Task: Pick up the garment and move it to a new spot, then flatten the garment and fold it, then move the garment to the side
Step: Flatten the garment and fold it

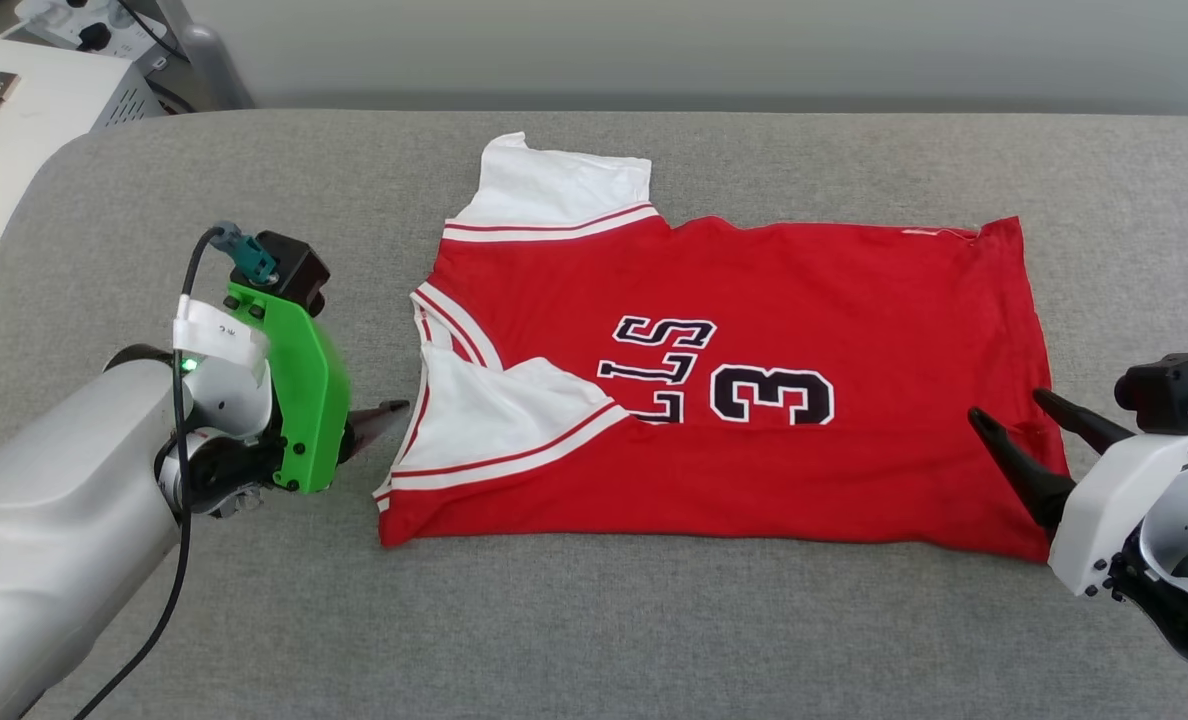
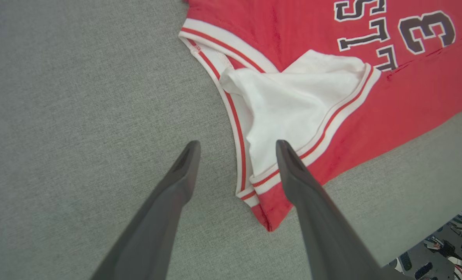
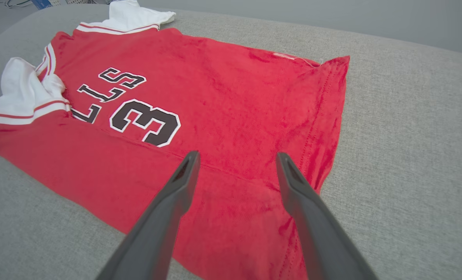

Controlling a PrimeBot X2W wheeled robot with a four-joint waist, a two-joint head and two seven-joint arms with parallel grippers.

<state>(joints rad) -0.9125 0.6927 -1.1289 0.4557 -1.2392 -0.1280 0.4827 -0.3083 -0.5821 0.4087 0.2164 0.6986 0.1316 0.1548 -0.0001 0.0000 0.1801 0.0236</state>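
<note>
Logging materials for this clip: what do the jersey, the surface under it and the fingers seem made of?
Garment: soft matte knit, perhaps cotton or polyester; it wrinkles and has stitched hems. Grey surface: matte woven upholstery-like cloth, judging by its fine flecked weave. Fingers: smooth dark plastic or rubber, hard to tell; slight sheen, no visible grain.

- grey fabric-covered counter [image 1: 654,640], rounded far-left corner
- garment [image 1: 804,300] lies flat directly on it, about the middle, near long edge folded over, lettering partly covered
- near sleeve [image 1: 494,410] folded onto red body; far sleeve [image 1: 554,185] spread on counter
</note>
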